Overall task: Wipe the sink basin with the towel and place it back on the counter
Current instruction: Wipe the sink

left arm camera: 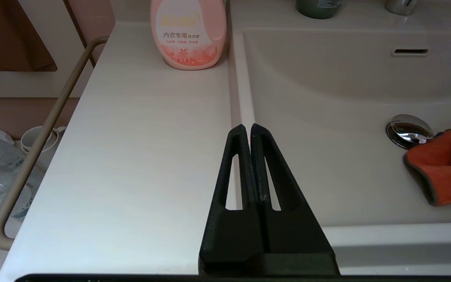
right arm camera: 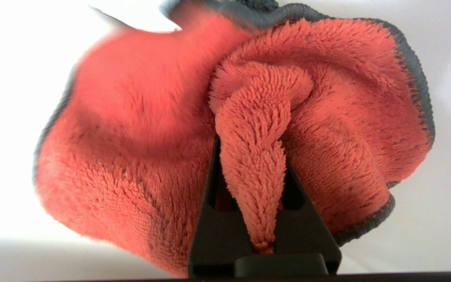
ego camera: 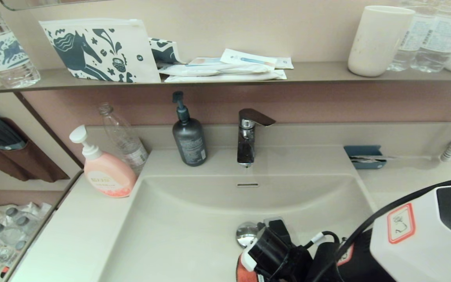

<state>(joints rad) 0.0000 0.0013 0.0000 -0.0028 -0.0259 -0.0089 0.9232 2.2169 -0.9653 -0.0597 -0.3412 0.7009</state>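
Right claw (right arm camera: 253, 156): closed on a pinched fold of the towel (right arm camera: 139, 156), orange-red fluffy microfibre with dark grey edging, bunched around the black fingers. From the head view the right arm reaches in from the lower right, with the claw low in the sink basin (ego camera: 178, 227) and the towel (ego camera: 243, 272) showing just below the chrome drain plug (ego camera: 247, 234). In the left wrist view the towel (left arm camera: 442, 172) is held low in the basin, just beside the drain plug (left arm camera: 409, 130).

Left claw (left arm camera: 250, 129): fingers pressed together, holding nothing, hanging over the counter (left arm camera: 139, 156) at the basin's left rim.

Counter (ego camera: 72, 235), off-white, glossy, one piece with the basin. On it, left of the basin: pink pump bottle (ego camera: 105, 168), and behind it a clear plastic bottle (ego camera: 123, 137). Behind the basin: dark pump dispenser (ego camera: 189, 139) and chrome faucet (ego camera: 247, 135), with the overflow slot (ego camera: 247, 185) below. To the right: small blue tray (ego camera: 364, 156).

Wall shelf (ego camera: 319, 73): horse-print pouch (ego camera: 100, 51), flat sachets (ego camera: 225, 66), white cup (ego camera: 378, 39), water bottles (ego camera: 425, 35).
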